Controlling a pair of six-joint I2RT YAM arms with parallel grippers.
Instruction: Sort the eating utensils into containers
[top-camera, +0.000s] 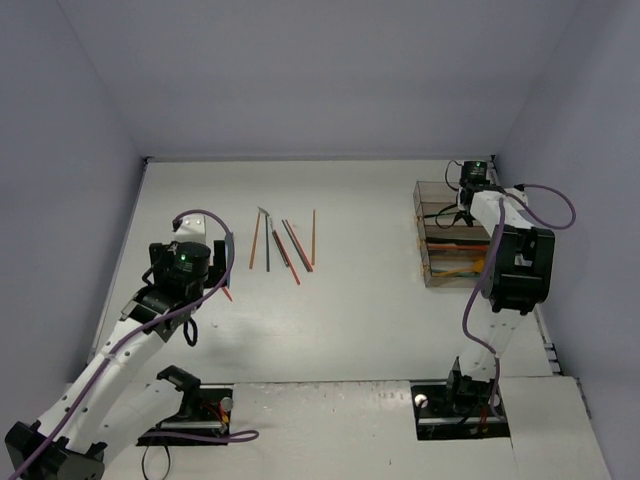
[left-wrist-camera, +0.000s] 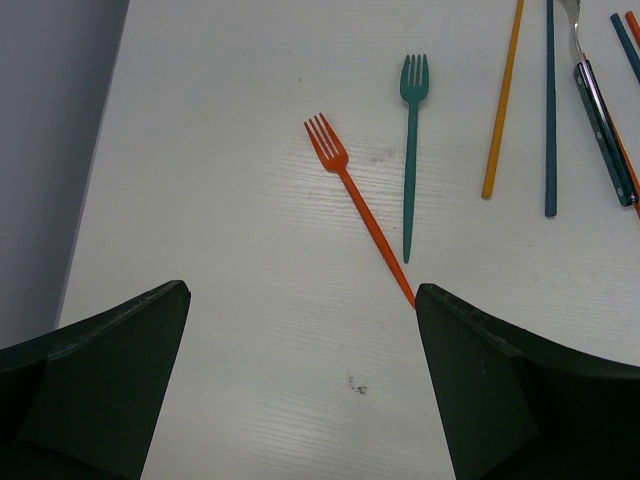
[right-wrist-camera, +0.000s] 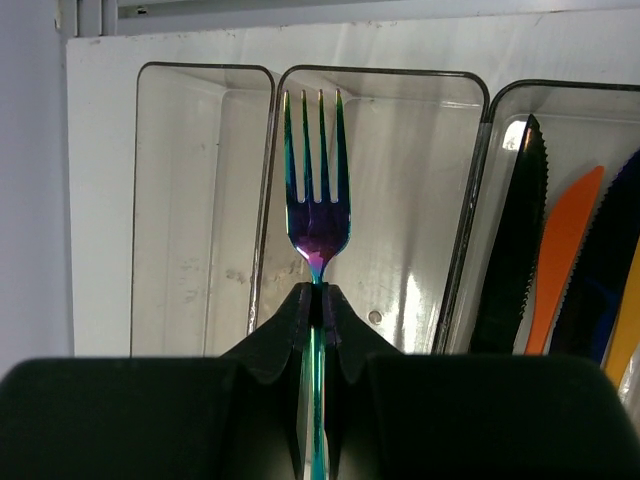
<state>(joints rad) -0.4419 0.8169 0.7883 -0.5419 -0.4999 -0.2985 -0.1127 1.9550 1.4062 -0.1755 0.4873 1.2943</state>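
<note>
My right gripper (right-wrist-camera: 322, 295) is shut on the neck of an iridescent purple-teal fork (right-wrist-camera: 318, 200). The fork hangs over the second bin (right-wrist-camera: 420, 180) of the containers (top-camera: 450, 250), tines toward the far rim. The outer bin (right-wrist-camera: 190, 200) holds nothing. A third bin (right-wrist-camera: 484, 190) holds black (right-wrist-camera: 515, 240), orange (right-wrist-camera: 562, 250) and navy (right-wrist-camera: 600, 270) knives. My left gripper (left-wrist-camera: 302, 290) stands open above bare table. An orange fork (left-wrist-camera: 345, 175) runs its handle end up to the right finger (left-wrist-camera: 500, 380). A teal fork (left-wrist-camera: 411, 150) lies just beyond.
Orange (left-wrist-camera: 502, 100) and teal (left-wrist-camera: 550, 110) chopsticks and a dark-handled metal utensil (left-wrist-camera: 605, 130) lie right of the forks. From above, this loose group (top-camera: 285, 245) sits mid-table, far left of the bins. Grey walls close in both sides; the left wall (left-wrist-camera: 50, 150) is near.
</note>
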